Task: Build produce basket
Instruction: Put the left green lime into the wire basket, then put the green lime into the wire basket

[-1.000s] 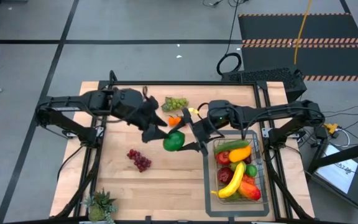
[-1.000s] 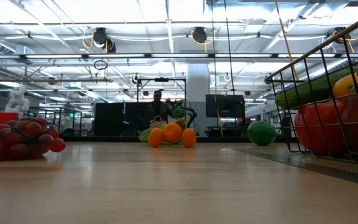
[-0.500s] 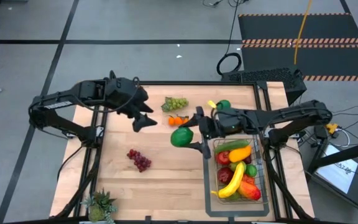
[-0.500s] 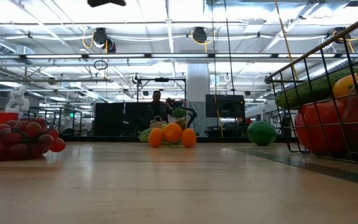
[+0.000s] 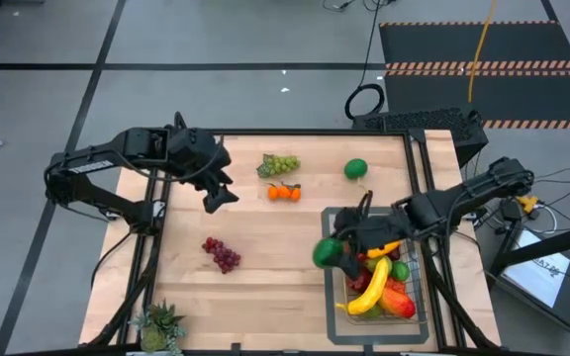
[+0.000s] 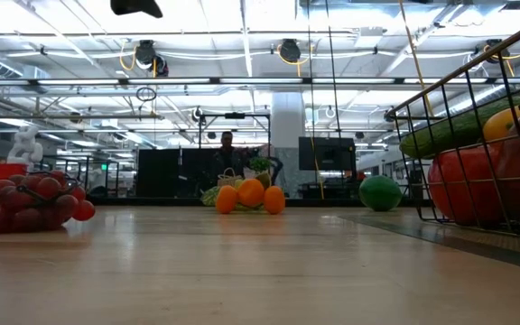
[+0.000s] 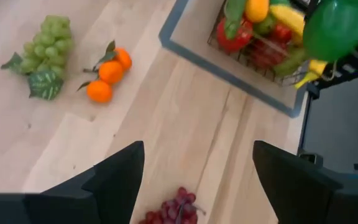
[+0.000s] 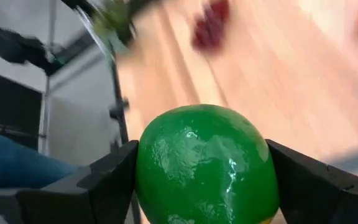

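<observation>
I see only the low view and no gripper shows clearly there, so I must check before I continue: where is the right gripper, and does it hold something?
Observer: The right gripper is shut on a round glossy green toy fruit, raised at the left edge of the dark wire-mesh basket.
Operator: Is that the green ball I see far back?
Observer: No. That is a second round green fruit, lying on the table's far side, apart from both arms.
Operator: And the other arm?
Observer: The left gripper hangs open and empty above the wooden table, left of the three small oranges.
</observation>
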